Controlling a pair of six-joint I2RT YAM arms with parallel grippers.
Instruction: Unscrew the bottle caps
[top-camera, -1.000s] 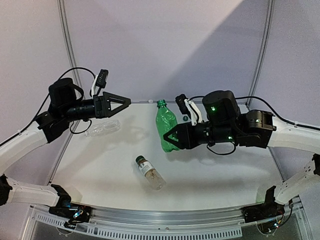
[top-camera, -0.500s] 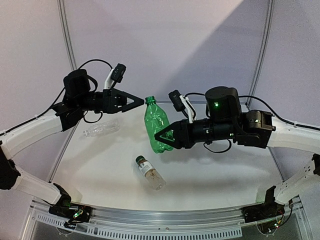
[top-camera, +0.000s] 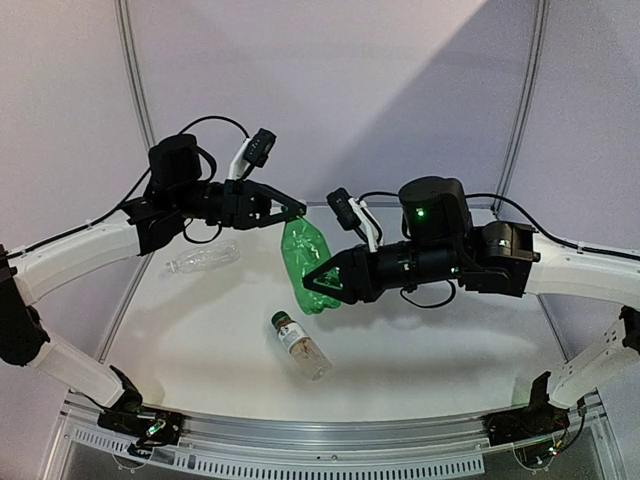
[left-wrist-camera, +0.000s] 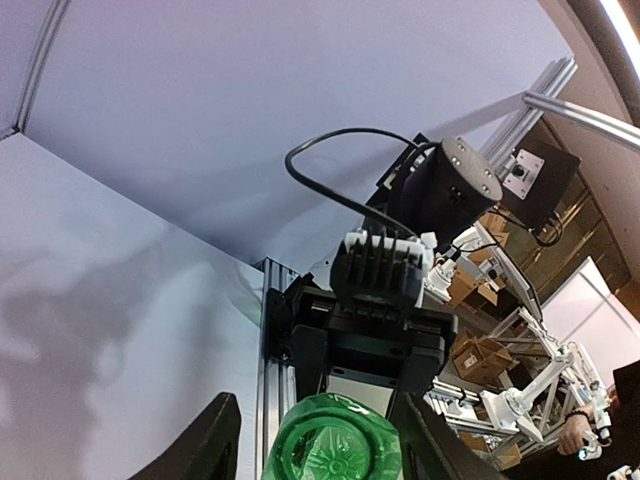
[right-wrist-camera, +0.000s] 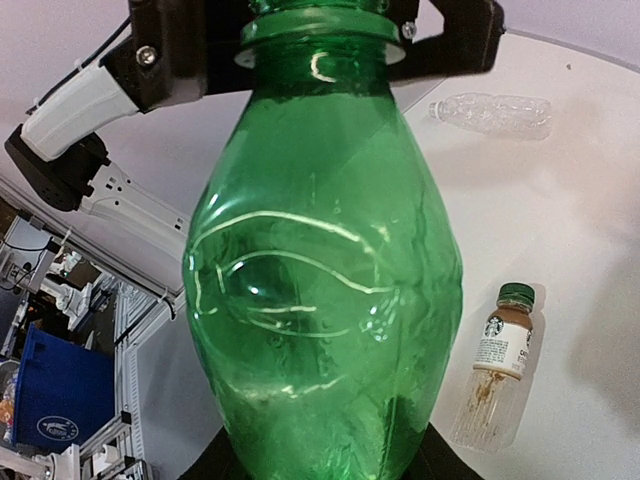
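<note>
white table (top-camera: 430, 345) under lilac walls (top-camera: 400, 100); green bottle (top-camera: 305, 262) in right tool (top-camera: 320, 280); left tool (top-camera: 296, 210), grip unclear

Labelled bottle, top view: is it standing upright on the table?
No, the labelled bottle lies on its side on the table.

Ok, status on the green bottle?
Right gripper holds green bottle aloft by base. Left gripper straddles neck, grip unclear. Nothing blocking.
</note>
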